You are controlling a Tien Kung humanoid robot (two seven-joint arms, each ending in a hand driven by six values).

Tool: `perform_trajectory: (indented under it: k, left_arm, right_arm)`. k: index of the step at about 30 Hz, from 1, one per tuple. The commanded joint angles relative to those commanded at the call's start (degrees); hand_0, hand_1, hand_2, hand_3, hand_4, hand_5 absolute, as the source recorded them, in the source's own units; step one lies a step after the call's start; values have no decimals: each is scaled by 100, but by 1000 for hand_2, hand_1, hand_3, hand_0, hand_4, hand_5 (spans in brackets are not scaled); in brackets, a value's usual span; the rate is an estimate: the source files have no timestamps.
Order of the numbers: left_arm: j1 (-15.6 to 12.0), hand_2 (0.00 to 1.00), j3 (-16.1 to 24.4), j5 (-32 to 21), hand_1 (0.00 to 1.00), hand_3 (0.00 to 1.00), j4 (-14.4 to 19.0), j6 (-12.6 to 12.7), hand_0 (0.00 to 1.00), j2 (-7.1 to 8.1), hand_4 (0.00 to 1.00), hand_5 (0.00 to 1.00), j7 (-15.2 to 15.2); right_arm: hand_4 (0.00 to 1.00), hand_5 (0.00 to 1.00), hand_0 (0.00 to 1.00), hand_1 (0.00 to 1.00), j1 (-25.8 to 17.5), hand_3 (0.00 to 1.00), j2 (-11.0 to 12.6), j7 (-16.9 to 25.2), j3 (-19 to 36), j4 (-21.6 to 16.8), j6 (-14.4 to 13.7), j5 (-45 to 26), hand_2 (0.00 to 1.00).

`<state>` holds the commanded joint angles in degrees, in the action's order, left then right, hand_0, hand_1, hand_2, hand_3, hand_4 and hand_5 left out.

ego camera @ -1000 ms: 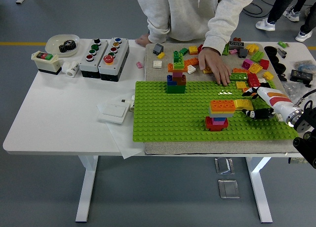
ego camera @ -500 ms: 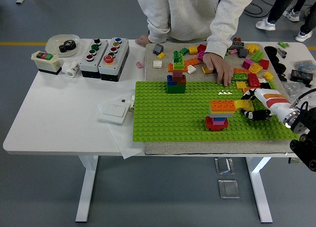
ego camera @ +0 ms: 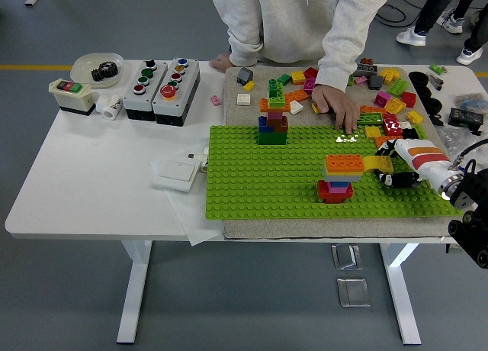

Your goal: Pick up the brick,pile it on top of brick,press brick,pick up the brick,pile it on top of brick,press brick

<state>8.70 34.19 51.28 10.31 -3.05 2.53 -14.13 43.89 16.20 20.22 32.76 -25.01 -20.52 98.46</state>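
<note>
The right hand (ego camera: 398, 165) gripped a yellow brick (ego camera: 377, 163), fingers clamped on it, just right of the stack (ego camera: 341, 175) on the baseplate (ego camera: 259, 175). Next probably: seat it on top, then press.

The right robot hand (ego camera: 398, 165) partly covers the yellow brick (ego camera: 379, 164); its arm is cut off at the right edge, grip unclear.
</note>
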Motion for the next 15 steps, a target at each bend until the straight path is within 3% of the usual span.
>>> perform_trajectory:
  k: [6,7,15]
  left_arm:
    - [6,641,-7,-11,727,559,0,-3,784,-2,583,604,2]
    - [7,642,-7,-12,725,559,0,-3,785,-2,583,605,1]
    - [-6,641,69,40,725,559,0,2,782,-7,583,604,0]
  right_arm:
    - [628,275,551,517,-13,529,10,68,-23,-20,-137,-45,570]
    - [580,289,519,484,-15,501,12,72,-22,-21,-145,-48,531]
    - [576,298,516,480,-30,492,105,145,129,-127,-223,-128,526]
